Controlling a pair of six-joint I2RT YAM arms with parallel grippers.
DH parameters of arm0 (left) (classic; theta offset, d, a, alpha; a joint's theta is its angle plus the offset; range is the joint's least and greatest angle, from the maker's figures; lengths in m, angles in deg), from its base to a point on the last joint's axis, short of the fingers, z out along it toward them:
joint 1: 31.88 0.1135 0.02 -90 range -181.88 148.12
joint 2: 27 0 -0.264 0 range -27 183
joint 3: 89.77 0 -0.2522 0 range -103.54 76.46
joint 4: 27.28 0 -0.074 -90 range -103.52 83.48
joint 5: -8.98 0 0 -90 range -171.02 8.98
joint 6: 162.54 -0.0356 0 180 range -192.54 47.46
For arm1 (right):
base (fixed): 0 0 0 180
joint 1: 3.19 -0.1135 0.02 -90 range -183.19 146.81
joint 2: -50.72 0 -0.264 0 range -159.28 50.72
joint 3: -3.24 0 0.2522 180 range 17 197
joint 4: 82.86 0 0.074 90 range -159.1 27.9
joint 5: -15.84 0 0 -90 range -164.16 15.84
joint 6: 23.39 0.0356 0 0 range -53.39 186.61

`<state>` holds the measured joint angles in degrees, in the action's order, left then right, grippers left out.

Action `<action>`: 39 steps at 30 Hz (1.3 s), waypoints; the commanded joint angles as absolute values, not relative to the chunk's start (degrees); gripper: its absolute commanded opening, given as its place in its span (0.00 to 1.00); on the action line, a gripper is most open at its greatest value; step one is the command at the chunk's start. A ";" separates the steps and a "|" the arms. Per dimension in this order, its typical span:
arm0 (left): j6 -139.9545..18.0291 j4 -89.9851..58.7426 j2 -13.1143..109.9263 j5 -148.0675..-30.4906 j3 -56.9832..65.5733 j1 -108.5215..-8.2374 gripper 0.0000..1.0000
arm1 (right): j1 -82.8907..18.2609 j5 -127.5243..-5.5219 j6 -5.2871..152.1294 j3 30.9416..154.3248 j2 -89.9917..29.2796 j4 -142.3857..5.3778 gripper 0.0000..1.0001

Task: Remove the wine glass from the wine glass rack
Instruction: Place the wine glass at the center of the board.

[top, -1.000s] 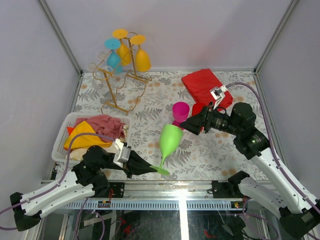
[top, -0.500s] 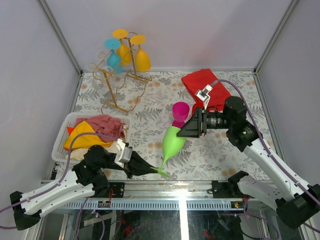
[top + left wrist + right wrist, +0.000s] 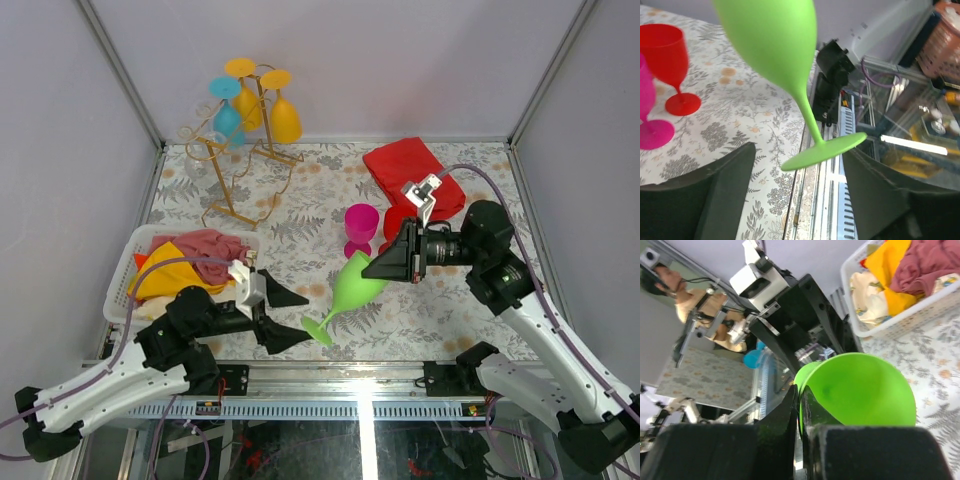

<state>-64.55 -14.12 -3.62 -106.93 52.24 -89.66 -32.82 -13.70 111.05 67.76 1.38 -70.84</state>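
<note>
A green wine glass [image 3: 355, 288] hangs tilted over the table's near middle, foot towards the front edge. My right gripper [image 3: 372, 268] is shut on its rim, one finger inside the bowl [image 3: 865, 390] and one outside. My left gripper [image 3: 298, 318] is open, its fingers on either side of the green foot [image 3: 822, 152] without touching it. The gold wire wine glass rack [image 3: 235, 165] stands at the back left. Two yellow glasses [image 3: 285, 120] and a blue one [image 3: 227, 115] hang on it upside down.
A pink glass [image 3: 361, 228] and a red glass [image 3: 393, 222] stand upright mid-table, just behind the right gripper. A red cloth [image 3: 410, 170] lies at the back right. A white basket [image 3: 140, 265] of cloths sits at the left front.
The left gripper has opened and let go of the green glass's foot. The right gripper has shut on the rim, and the glass now leans towards the right arm.
</note>
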 commanded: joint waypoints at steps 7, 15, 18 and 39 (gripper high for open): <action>-54.25 -0.50 -7.92 -74.60 41.76 -89.51 1.00 | -33.23 -34.18 90.57 77.19 3.00 -43.53 0.00; -43.05 -0.27 -4.64 -66.81 40.82 -89.49 1.00 | -35.71 -51.02 82.15 78.55 2.85 -34.79 0.00; -39.88 0.88 -2.69 -64.73 39.74 -89.53 1.00 | -40.93 -62.42 79.72 78.36 0.90 -32.73 0.00; -33.54 3.09 -7.70 -59.66 41.14 -89.49 1.00 | -59.11 -83.08 71.41 61.65 -6.18 -62.20 0.00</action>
